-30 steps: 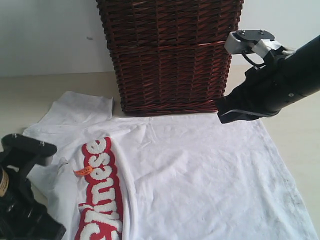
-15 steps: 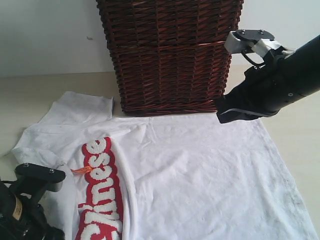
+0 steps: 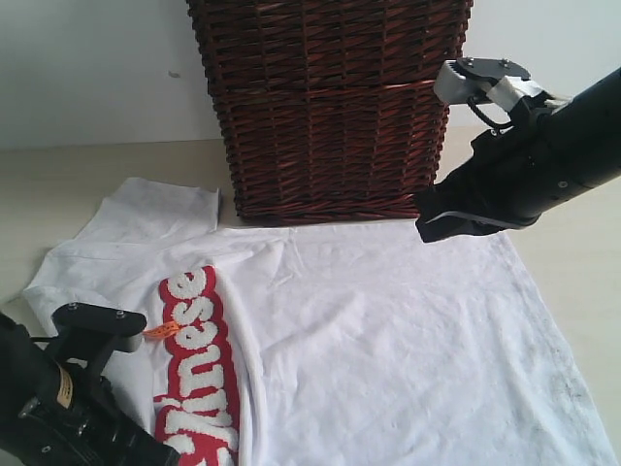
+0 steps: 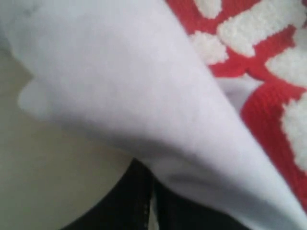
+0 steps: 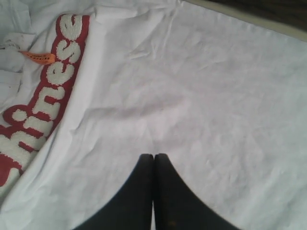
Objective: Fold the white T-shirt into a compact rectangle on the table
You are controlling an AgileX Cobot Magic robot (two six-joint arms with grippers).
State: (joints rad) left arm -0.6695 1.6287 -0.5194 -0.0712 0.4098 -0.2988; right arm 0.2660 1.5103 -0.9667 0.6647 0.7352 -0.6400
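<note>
1. Exterior view: the white T-shirt [image 3: 388, 320] lies spread on the counter [image 3: 58, 184], directly in front of the wicker basket [image 3: 330, 107]. Its far edge runs along the basket's base, and one sleeve sticks out past the basket's left corner.
2. Fold state: mostly one flat, wrinkled layer. One long crease runs away from the basket, with the red lettering [image 3: 194, 379] and the orange tag [image 3: 160, 331] beside it. It's no rectangle yet, so my read is that the task is early, one lengthwise fold at most.
3. Left gripper [image 4: 152, 191]: the left wrist view shows dark fingers pressed together, white cloth draped right over the tips and the lettering just beyond. It looks clamped on a fold of the shirt at the collar end, well away from the basket. The pinch point itself is hidden by cloth.
4. Right gripper [image 5: 153, 160]: fingers together with nothing between them. It hovers over plain shirt cloth near the basket's right front corner.
5. Step in hand, as I judge it: grasping the bunched left part of the shirt to pull it out flat. Left looks set; right has no hold.
6. Next move calls for:
   - right stays still and shut;
   - left alone drags the cloth out to the left, spreading the shirt;
   - keep the pull low, so the cloth comes out flat.
</note>
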